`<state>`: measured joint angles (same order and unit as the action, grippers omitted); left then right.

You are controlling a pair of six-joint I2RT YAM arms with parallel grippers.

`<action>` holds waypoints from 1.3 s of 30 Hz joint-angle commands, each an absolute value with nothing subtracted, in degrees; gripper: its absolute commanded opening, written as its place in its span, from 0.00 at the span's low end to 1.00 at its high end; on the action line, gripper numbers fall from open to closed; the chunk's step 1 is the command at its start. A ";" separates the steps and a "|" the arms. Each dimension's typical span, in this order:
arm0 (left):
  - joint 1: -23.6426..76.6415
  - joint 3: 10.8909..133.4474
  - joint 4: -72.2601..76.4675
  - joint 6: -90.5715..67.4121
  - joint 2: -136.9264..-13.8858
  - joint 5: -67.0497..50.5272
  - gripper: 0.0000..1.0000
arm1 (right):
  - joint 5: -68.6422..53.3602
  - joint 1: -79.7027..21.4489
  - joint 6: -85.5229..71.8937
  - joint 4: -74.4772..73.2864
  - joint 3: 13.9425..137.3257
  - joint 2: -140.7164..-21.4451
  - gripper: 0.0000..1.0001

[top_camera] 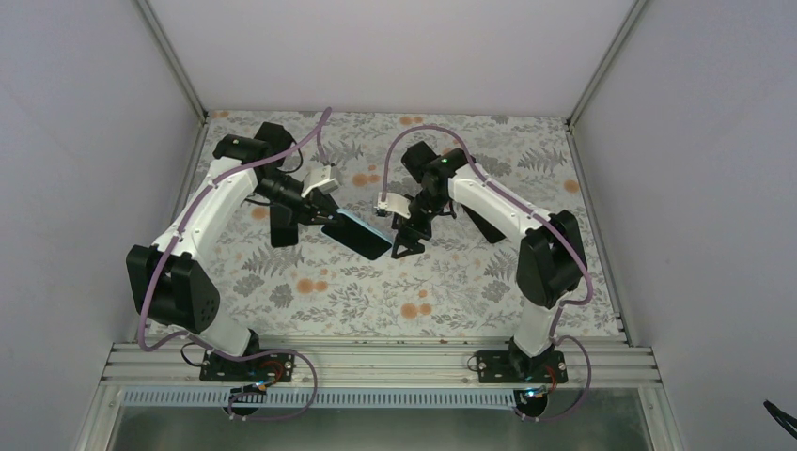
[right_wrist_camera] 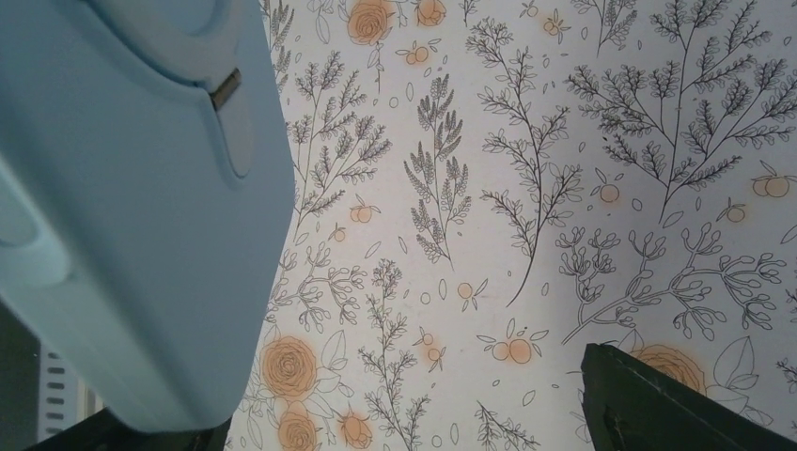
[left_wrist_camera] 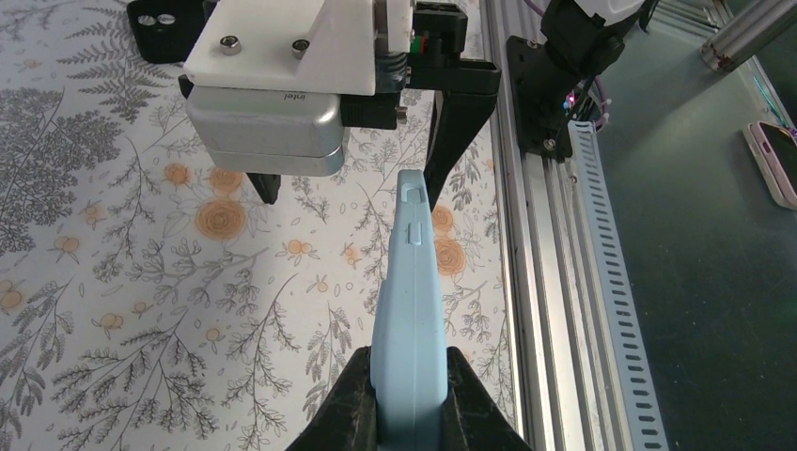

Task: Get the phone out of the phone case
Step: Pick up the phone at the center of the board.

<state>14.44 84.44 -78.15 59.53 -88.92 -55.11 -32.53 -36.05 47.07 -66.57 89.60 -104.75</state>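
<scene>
Left gripper (left_wrist_camera: pixel 411 376) is clamped on the phone case (left_wrist_camera: pixel 409 282), holding it up over the table (top_camera: pixel 451 291) so its right end sticks out free, phone (top_camera: pixel 361 237) not out yet. Right gripper (top_camera: pixel 407 241) is wide open beside that end, probably to peel.

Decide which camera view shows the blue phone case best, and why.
The left wrist view: the phone case is sharp, edge-on, side buttons visible, clamped in the left gripper. The top view shows it small, mostly dark screen with a blue rim. The right wrist view shows only a cropped close-up of its back.
</scene>
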 commanded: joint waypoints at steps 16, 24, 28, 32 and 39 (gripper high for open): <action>14.80 83.78 -77.70 61.27 -87.92 -61.73 0.02 | -29.35 -36.22 43.84 -61.47 92.13 -106.54 0.85; 16.45 81.42 -77.79 62.78 -86.98 -62.38 0.02 | -26.60 -35.53 44.30 -61.91 94.71 -108.47 0.84; 17.31 80.19 -77.78 63.63 -86.06 -62.53 0.02 | -25.86 -34.97 44.63 -61.80 95.89 -108.79 0.84; 18.79 79.17 -77.78 64.09 -85.46 -63.11 0.02 | -24.89 -34.38 44.44 -62.00 98.54 -109.82 0.84; 21.49 78.00 -77.78 64.75 -83.27 -62.85 0.02 | -23.69 -33.70 44.70 -63.35 102.88 -112.05 0.84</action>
